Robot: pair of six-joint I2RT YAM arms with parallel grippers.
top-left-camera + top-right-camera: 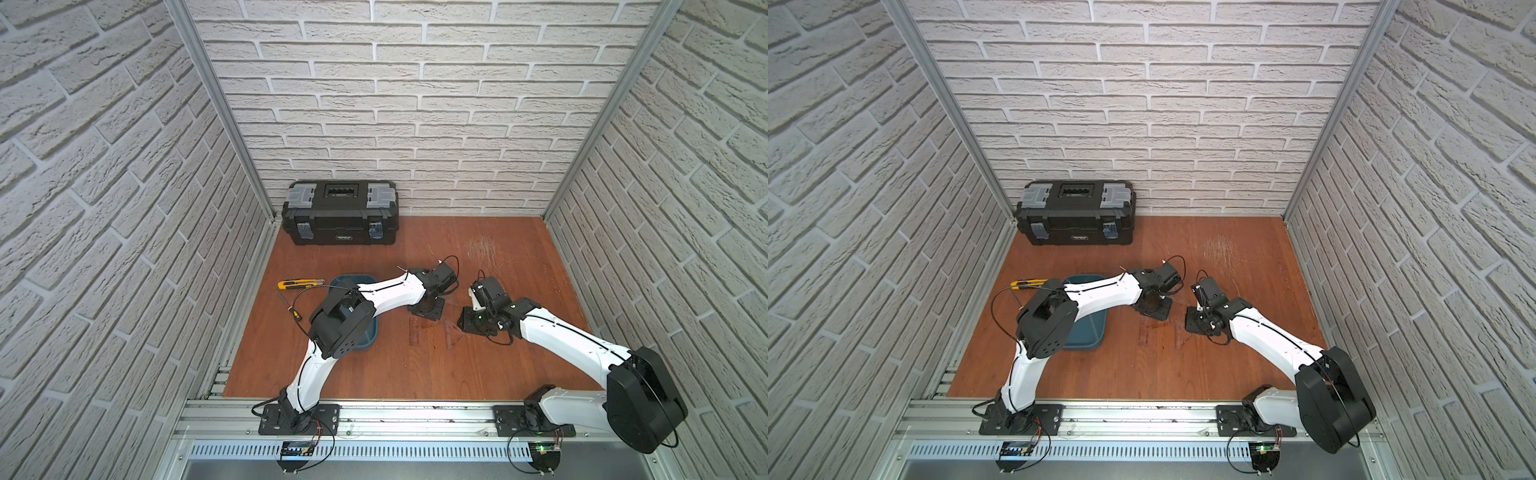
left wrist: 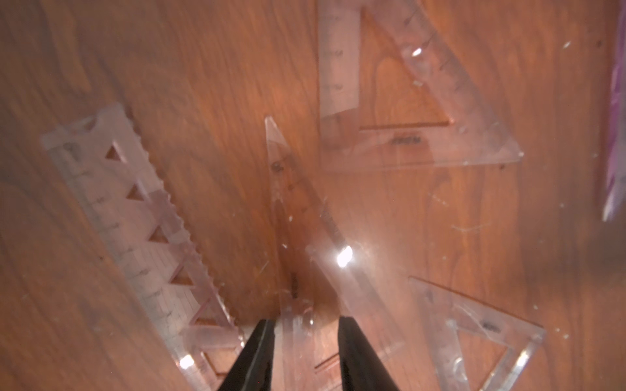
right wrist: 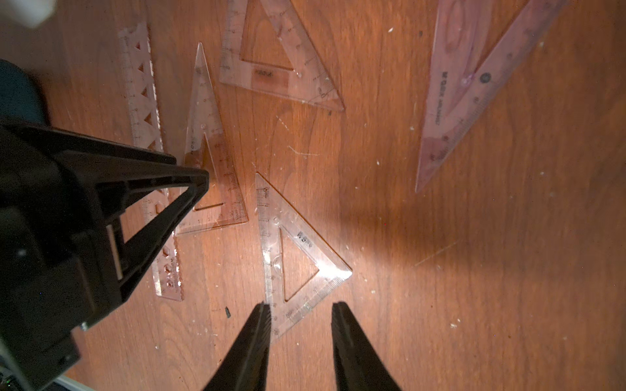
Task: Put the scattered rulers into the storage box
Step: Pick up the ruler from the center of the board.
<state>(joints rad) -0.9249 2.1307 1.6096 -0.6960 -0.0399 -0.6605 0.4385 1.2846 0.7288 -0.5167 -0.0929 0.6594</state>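
My left fingers [image 2: 254, 359] straddle the narrow set square [image 2: 291, 193], my right fingers [image 3: 252, 345] hover over the smaller set square [image 3: 269, 237], both parted, I'd guess for pinching flat edges.

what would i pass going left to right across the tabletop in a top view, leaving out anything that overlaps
knife → storage box → left pincer → right pincer

Robot test cell dressed as workshop; brick-pattern walls [image 1: 415, 104], black toolbox [image 1: 340, 212].
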